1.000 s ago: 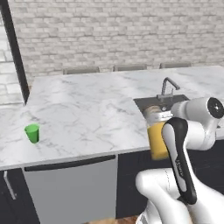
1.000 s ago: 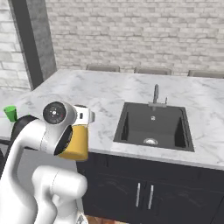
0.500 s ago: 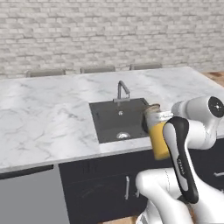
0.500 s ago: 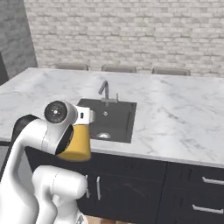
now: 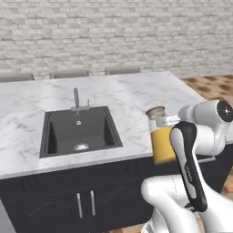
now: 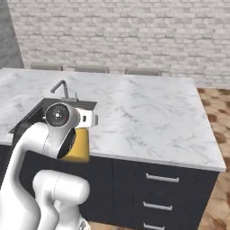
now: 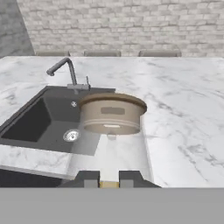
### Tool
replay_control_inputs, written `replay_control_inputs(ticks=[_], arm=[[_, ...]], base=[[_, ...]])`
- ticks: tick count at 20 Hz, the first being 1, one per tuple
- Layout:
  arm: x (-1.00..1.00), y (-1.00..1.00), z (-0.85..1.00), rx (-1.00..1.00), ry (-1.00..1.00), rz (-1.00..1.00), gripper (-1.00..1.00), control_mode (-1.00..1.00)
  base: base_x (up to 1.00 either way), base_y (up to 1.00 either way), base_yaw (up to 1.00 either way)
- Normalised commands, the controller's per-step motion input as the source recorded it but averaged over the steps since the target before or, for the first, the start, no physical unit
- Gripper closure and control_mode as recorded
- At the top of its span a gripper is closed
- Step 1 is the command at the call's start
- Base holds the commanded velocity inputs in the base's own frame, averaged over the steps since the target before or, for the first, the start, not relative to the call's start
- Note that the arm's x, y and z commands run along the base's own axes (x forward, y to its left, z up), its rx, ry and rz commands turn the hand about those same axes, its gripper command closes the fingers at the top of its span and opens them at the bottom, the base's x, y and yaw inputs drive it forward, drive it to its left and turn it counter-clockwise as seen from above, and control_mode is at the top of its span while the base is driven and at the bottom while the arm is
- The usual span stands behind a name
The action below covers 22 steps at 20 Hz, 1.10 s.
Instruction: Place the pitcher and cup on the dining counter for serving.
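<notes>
A white robot arm carries a glass pitcher [image 5: 162, 136] of orange juice in the air, just in front of the near edge of a long white marble dining counter [image 6: 148, 112] with grey chair backs [image 6: 142, 71] along its far side and a brick wall behind. The gripper [image 7: 109, 179] is narrowed onto the pitcher, its two dark fingertips [image 7: 89, 178] pinching the glass high up, with the round brown lid [image 7: 112, 111] rising straight ahead of the hand camera. The pitcher hangs upright, touching nothing, beside a dark sink [image 5: 78, 129] with a grey faucet [image 5: 76, 97]. The step appears to be carrying the pitcher along past the counter as the base turns. To do this well, the arm should keep the pitcher level so the juice stays put.
</notes>
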Motion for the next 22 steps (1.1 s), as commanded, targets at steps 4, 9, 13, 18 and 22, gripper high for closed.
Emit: replay_control_inputs(ticks=[4, 9, 13, 18, 22], arm=[[0.00, 0.00, 0.00, 0.00, 0.00, 0.00, 1.00, 1.00], [0.00, 0.00, 0.00, 0.00, 0.00, 0.00, 1.00, 1.00], [0.00, 0.00, 0.00, 0.00, 0.00, 0.00, 1.00, 1.00], [0.00, 0.00, 0.00, 0.00, 0.00, 0.00, 1.00, 1.00], [0.00, 0.00, 0.00, 0.00, 0.00, 0.00, 1.00, 1.00]], base=[[0.00, -1.00, 0.00], [0.00, -1.00, 0.00], [0.00, -1.00, 0.00], [0.00, -1.00, 0.00], [0.00, -1.00, 0.00]])
